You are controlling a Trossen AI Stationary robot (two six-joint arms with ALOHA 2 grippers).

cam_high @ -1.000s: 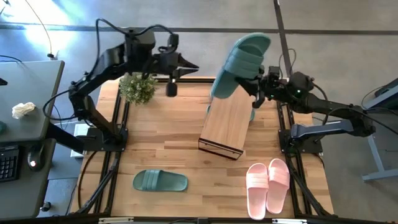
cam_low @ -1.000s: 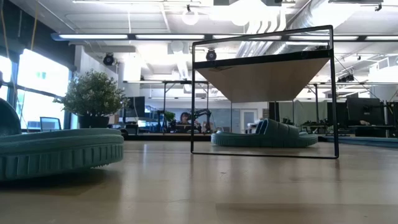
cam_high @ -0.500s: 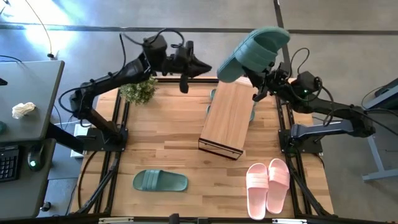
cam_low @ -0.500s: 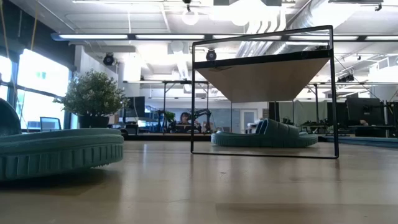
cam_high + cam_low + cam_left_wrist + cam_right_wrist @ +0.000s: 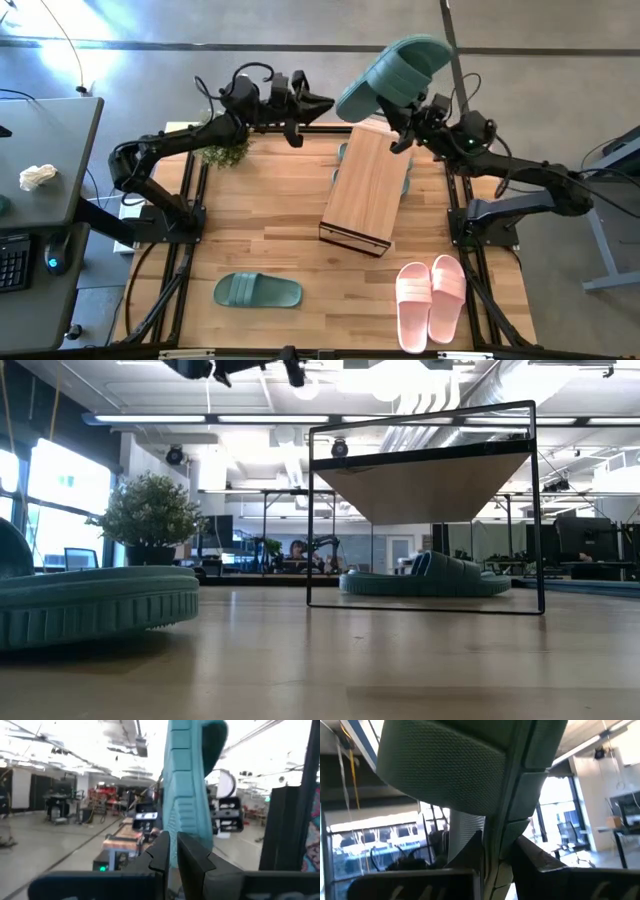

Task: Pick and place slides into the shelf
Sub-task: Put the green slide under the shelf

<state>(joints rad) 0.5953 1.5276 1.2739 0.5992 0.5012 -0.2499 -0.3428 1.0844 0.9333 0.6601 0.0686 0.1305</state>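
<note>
A muted green slide (image 5: 393, 72) hangs in the air over the far end of the shelf (image 5: 365, 185), with my right gripper (image 5: 407, 128) shut on it. My left gripper (image 5: 327, 101) is shut, points toward the table's right, and its tip stands just short of that slide's lower end; in the left wrist view the slide (image 5: 187, 785) rises right behind the fingertips. Another green slide (image 5: 257, 291) lies sole-down near the table's front left. A green slide (image 5: 425, 578) rests under the shelf. The pink pair (image 5: 432, 297) lies at the front right. My right gripper pinches the raised slide's sole by its side edge (image 5: 496, 840) between the two fingers. The fingers come slanting upward from the table's right side. The slide is lifted clear of the shelf and stands tilted above the fingers, its strap (image 5: 435, 765) higher than the pinched edge.
A small potted plant (image 5: 222, 152) stands at the table's far left, under my left arm. The shelf lies slantwise across the middle of the table (image 5: 270, 225), open wood to its left and in front of it.
My left gripper has swung toward the table's right and come down, rolling at the wrist, up to the raised slide; its arm now shows at the top of the low view. My right gripper has tipped the slide up, away from the shelf top and toward the far edge.
</note>
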